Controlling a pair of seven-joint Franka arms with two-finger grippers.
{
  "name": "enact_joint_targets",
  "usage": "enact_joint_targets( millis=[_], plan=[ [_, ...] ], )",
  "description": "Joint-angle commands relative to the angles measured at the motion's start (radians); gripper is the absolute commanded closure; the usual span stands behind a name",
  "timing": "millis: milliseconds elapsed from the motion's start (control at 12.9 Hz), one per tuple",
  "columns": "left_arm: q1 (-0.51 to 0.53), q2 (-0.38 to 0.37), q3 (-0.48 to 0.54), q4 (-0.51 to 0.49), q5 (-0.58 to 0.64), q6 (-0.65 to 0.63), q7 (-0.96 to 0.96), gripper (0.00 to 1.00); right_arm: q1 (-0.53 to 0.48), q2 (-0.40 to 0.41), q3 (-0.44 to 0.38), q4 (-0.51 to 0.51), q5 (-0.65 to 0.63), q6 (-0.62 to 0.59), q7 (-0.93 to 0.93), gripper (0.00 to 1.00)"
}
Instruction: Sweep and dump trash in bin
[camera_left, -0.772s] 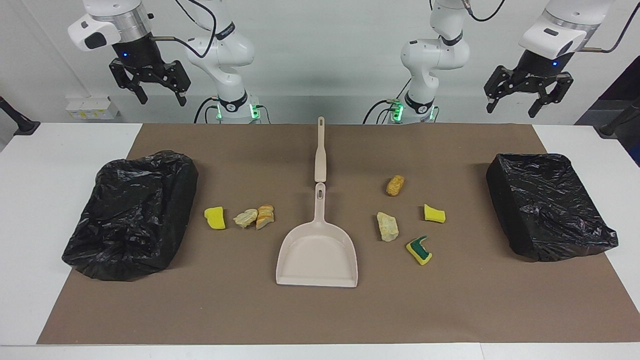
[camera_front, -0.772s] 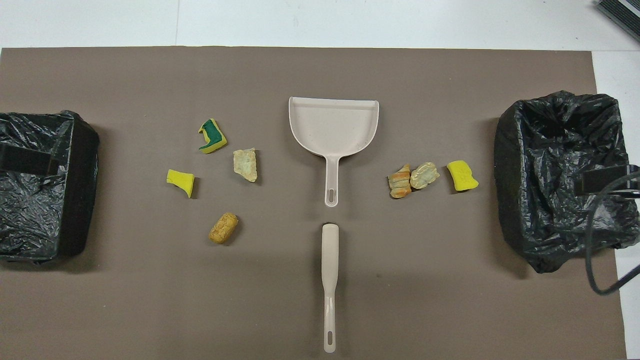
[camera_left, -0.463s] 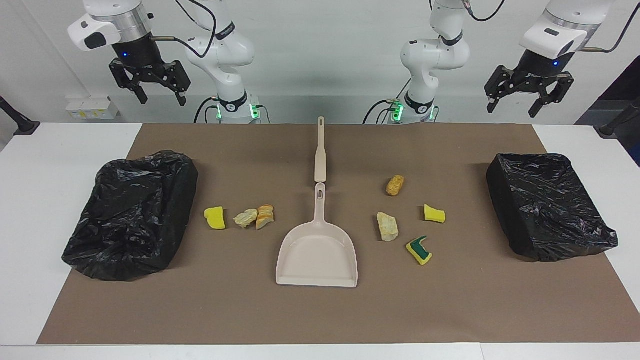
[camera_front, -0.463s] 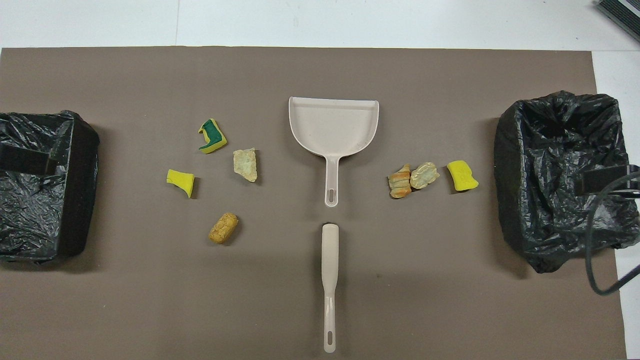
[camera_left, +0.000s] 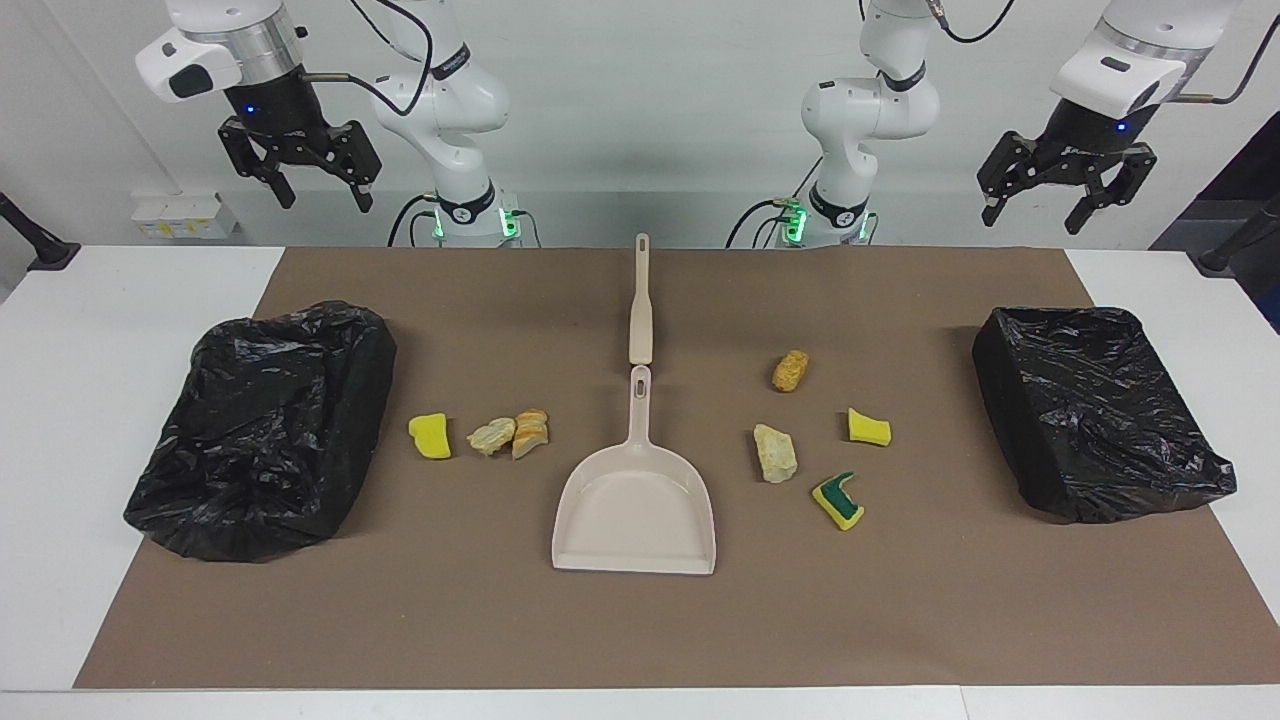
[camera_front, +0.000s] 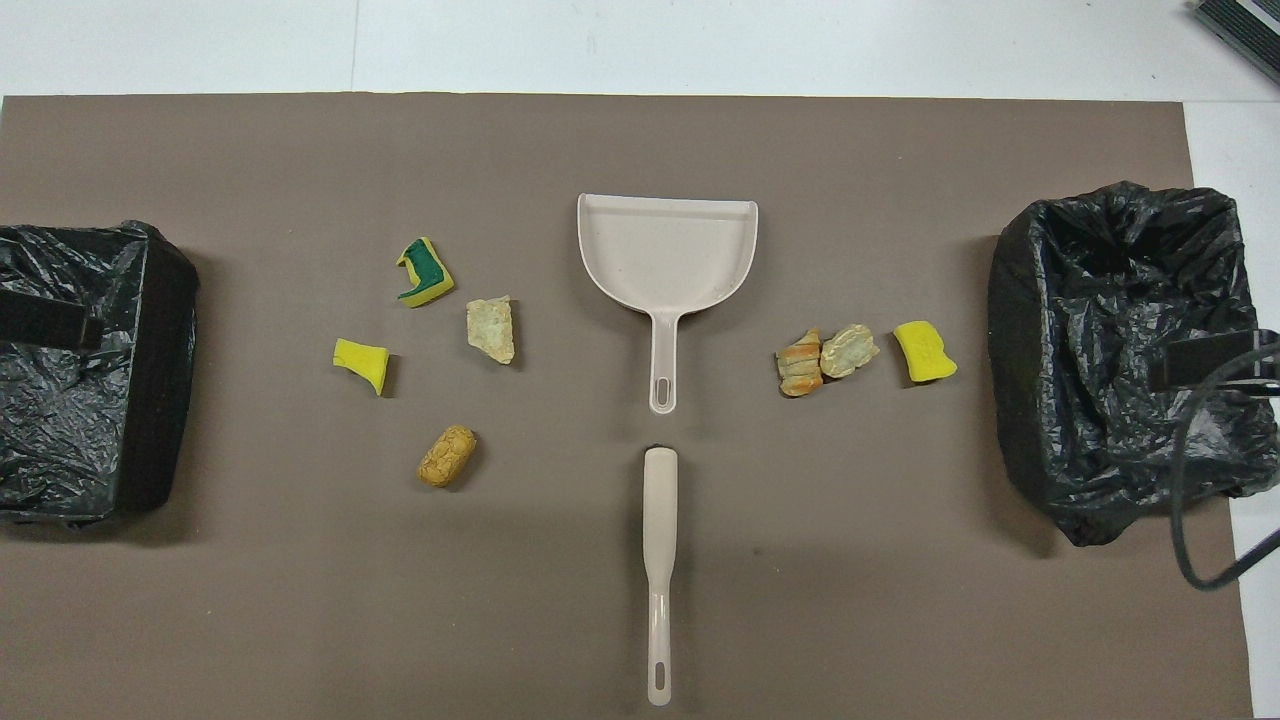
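Several trash scraps lie on the brown mat either side of the beige dustpan (camera_left: 634, 505). Toward the right arm's end lie a yellow sponge (camera_left: 430, 436), a pale chunk (camera_left: 491, 436) and an orange chunk (camera_left: 530, 433). Toward the left arm's end lie a tan chunk (camera_left: 790, 370), a yellow sponge (camera_left: 869, 427), a pale chunk (camera_left: 775, 453) and a green-backed sponge (camera_left: 838, 501). The beige brush (camera_left: 640, 310) lies nearer to the robots than the dustpan, in line with its handle. My left gripper (camera_left: 1032, 215) and right gripper (camera_left: 327, 200) hang open and empty, high up.
Two bins lined with black bags stand on the mat, one at the right arm's end (camera_left: 370, 380) and one at the left arm's end (camera_left: 1000, 400). A black cable (camera_front: 1190, 520) hangs over the bin at the right arm's end in the overhead view.
My left gripper has shifted slightly outward above its bin. My right gripper has barely moved. Nothing on the mat has moved.
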Motion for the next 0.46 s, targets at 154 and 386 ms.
enact_joint_targets(
  millis=[154,386],
  plan=[
    [-0.010,-0.019,-0.008,-0.016,-0.011,0.036,-0.006,0.00,-0.005,-0.013,0.000,-0.016,-0.004,0.000,-0.010,0.00],
    [-0.022,-0.020,-0.019,-0.022,-0.013,0.058,-0.006,0.00,-0.005,-0.015,0.000,-0.021,-0.003,0.002,-0.012,0.00]
  ],
)
